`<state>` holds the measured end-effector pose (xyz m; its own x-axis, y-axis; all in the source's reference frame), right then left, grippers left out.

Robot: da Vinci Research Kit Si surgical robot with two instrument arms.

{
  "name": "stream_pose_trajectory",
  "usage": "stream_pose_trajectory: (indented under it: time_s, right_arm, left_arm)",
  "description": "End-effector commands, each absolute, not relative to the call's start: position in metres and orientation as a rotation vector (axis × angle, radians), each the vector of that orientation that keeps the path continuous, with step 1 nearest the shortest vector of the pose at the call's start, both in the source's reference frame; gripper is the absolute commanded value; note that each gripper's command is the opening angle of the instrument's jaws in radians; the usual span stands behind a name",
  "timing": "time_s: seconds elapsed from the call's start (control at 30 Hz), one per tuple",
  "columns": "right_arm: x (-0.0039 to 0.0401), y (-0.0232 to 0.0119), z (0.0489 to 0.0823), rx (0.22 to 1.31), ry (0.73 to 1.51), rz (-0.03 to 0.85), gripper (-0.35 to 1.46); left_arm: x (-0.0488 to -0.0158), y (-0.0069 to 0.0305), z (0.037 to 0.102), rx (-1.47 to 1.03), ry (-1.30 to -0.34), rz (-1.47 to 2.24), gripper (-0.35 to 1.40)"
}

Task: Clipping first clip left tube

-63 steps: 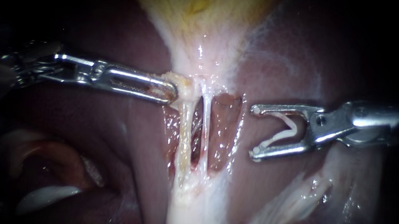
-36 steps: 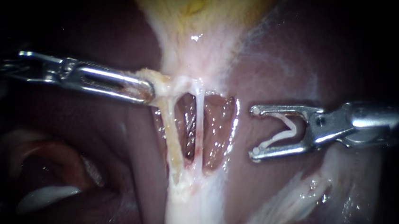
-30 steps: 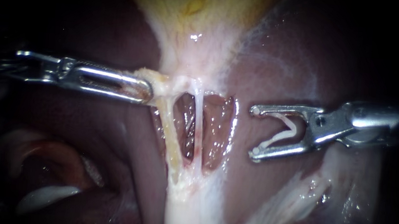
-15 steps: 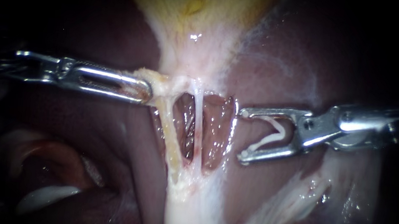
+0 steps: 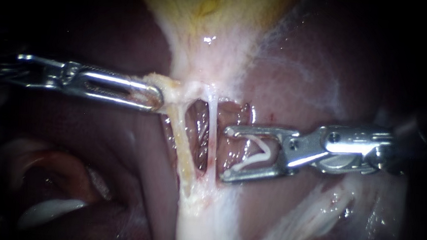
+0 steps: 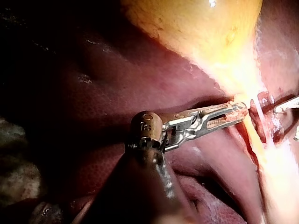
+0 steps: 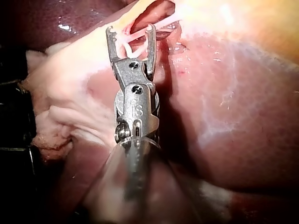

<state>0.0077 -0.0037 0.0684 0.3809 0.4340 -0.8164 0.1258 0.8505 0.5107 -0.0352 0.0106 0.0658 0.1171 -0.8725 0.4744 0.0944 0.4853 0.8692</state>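
The left tube (image 5: 181, 143), a yellowish strand, runs taut over the liver (image 5: 120, 143), with the thinner right tube (image 5: 211, 135) close beside it. Just right of that one, the right instrument (image 5: 227, 154) holds a white clip (image 5: 250, 161) between wide-spread jaws. The left instrument (image 5: 159, 99) pinches the gallbladder (image 5: 206, 12) at its neck.

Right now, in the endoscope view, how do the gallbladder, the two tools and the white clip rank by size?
Largest: gallbladder.
Next: left tool, gripping its neck, and right tool, alike, unranked.
Smallest: clip, in the right tool's jaws.
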Motion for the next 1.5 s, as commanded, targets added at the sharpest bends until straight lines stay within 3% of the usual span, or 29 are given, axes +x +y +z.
stream_pose_trajectory:
  time_s: [0.03,1.17,1.5]
  right_arm:
    - [0.0079,-0.0037,0.0685,0.554,1.178,0.213,0.5]
    - [0.0133,-0.0062,0.0732,0.61,1.13,0.243,0.5]
    - [0.0153,-0.0072,0.0737,0.67,1.128,0.243,0.49]
  left_arm:
    - [-0.0352,0.0106,0.0658,0.794,-1.254,-0.829,-0.35]
    - [-0.0354,0.0105,0.0658,0.793,-1.254,-0.829,-0.35]
    - [-0.0355,0.0105,0.0658,0.792,-1.254,-0.829,-0.35]
